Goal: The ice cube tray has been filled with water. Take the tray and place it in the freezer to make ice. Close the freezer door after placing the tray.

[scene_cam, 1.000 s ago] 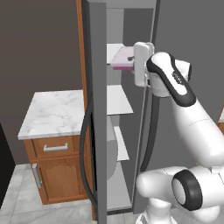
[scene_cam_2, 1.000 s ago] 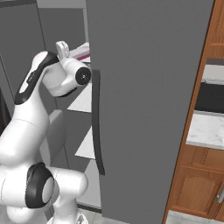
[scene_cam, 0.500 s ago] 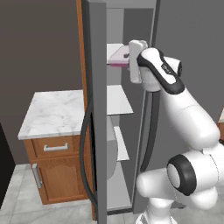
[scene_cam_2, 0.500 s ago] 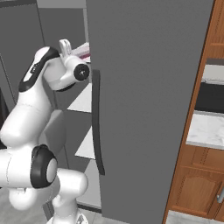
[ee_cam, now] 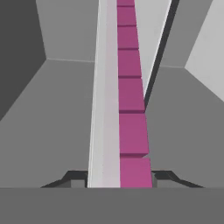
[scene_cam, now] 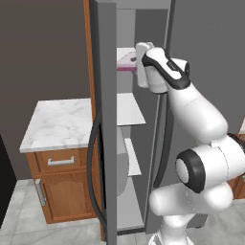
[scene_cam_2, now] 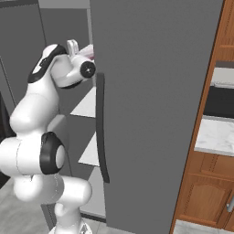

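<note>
Clamped on the ice cube tray [ee_cam: 120, 131], our tool [ee_cam: 118, 177] shows its two dark tips at either side of the tray's near end in the hand view, where the tray runs away from us as a pale strip beside a row of magenta cells. Starting at the left of the left base view, we see a marble-topped table [scene_cam: 60, 122] over a wooden cabinet, then the freezer door [scene_cam: 106, 119] swung open edge-on toward us with its dark handle. Right of it, the freezer [scene_cam: 125, 28] stands open with white shelves inside. We see the ice cube tray [scene_cam: 128, 61] at the top shelf level, its near end at our tool [scene_cam: 142, 64]; whether it rests on the shelf we cannot tell. In the right base view the tray's pink end [scene_cam_2: 89, 51] peeks out just beside the plain grey right door [scene_cam_2: 155, 105].
</note>
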Controlling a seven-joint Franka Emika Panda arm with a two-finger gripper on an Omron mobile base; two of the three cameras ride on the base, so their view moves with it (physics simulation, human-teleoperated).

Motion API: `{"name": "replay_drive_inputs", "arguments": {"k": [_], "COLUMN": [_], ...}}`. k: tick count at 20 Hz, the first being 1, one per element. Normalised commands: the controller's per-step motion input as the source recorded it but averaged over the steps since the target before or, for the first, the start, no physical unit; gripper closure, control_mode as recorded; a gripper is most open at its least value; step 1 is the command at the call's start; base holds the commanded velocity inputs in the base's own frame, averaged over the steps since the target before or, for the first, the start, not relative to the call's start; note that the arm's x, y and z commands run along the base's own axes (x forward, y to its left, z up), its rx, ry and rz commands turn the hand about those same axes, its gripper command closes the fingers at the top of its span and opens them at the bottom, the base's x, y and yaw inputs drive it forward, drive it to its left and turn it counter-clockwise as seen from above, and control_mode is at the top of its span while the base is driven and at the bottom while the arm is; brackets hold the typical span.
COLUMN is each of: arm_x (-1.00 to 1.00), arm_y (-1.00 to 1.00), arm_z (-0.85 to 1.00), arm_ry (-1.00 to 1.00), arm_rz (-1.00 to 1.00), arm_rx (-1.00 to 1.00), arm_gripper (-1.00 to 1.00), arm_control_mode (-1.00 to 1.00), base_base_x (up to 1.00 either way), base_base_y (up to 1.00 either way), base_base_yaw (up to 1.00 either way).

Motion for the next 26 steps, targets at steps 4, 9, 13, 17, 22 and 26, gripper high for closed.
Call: {"name": "replay_drive_inputs", "arguments": {"k": [4, 9, 13, 17, 22, 26], "arm_x": [0.47, 0.51, 0.54, 0.57, 0.57, 0.59], "arm_y": [0.00, 0.01, 0.08, 0.14, 0.06, 0.00], "arm_z": [0.00, 0.00, 0.00, 0.00, 0.00, 0.00], "arm_ry": [0.06, 0.05, 0.04, 0.02, 0.00, 0.02], "arm_rz": [0.00, 0.00, 0.00, -0.01, -0.03, -0.04], "arm_rx": [0.00, 0.00, 0.00, 0.00, 0.00, 0.00], "arm_gripper": [1.00, 1.00, 1.00, 1.00, 1.00, 1.00], "arm_control_mode": [-1.00, -1.00, -1.00, -1.00, -1.00, -1.00], "base_base_x": [0.00, 0.00, 0.00, 0.00, 0.00, 0.00], "base_base_y": [0.00, 0.00, 0.00, 0.00, 0.00, 0.00], "base_base_yaw": [0.00, 0.00, 0.00, 0.00, 0.00, 0.00]}}
